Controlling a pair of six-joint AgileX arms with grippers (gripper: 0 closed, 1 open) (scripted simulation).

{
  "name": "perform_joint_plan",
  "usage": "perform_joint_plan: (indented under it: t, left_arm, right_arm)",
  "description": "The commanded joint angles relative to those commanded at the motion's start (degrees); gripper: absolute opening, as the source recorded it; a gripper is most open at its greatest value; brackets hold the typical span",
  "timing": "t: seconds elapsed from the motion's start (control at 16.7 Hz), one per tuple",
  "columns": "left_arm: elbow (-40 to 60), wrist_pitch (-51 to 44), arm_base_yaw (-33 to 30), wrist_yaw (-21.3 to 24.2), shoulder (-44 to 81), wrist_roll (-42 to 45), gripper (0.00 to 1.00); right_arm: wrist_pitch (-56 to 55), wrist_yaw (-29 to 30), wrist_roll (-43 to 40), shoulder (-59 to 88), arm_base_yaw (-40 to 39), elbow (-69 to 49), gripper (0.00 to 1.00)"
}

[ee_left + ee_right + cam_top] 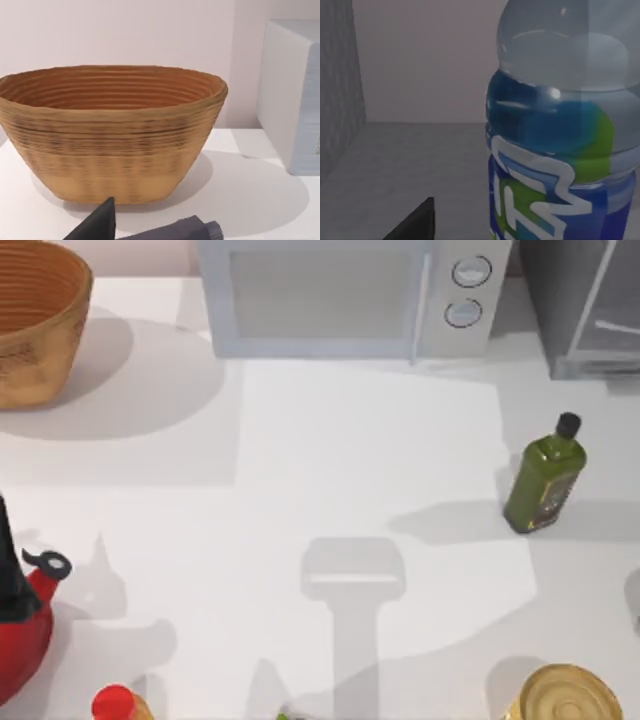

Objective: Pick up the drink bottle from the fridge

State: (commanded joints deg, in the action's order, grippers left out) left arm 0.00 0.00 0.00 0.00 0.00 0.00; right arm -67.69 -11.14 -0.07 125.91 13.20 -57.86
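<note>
Right wrist view, drink bottle (560,150) looming close before right gripper, grip state unclear, dim grey fridge (340,90) wall beside.

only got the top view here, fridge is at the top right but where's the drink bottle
observer: In the right wrist view the bottle is close up, standing upright on the grey floor inside the fridge.
operator: is it gripped yet
observer: I cannot tell. Its blue and green label faces the right wrist camera, and the space beside it is bare floor.
operator: what's the left arm doing
observer: Its wrist camera looks at the basket, with the side of the microwave next to it.
</note>
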Motion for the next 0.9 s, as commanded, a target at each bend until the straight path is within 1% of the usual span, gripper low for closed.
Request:
perform_joint_plan:
  t: [0.36, 0.66, 0.9]
  left_arm:
    - [0.0, 0.0, 0.0, 0.0, 0.0, 0.0, 1.00]
    - [0.0, 0.0, 0.0, 0.0, 0.0, 0.0, 1.00]
    - [0.0, 0.0, 0.0, 0.0, 0.0, 0.0, 1.00]
  right_arm:
    - [6.6, 1.4, 0.0, 6.3, -1.3, -13.4, 1.00]
    - [7.4, 1.5, -0.1, 7.0, -1.5, -14.6, 1.00]
    - [7.4, 1.5, -0.1, 7.0, -1.5, -14.6, 0.70]
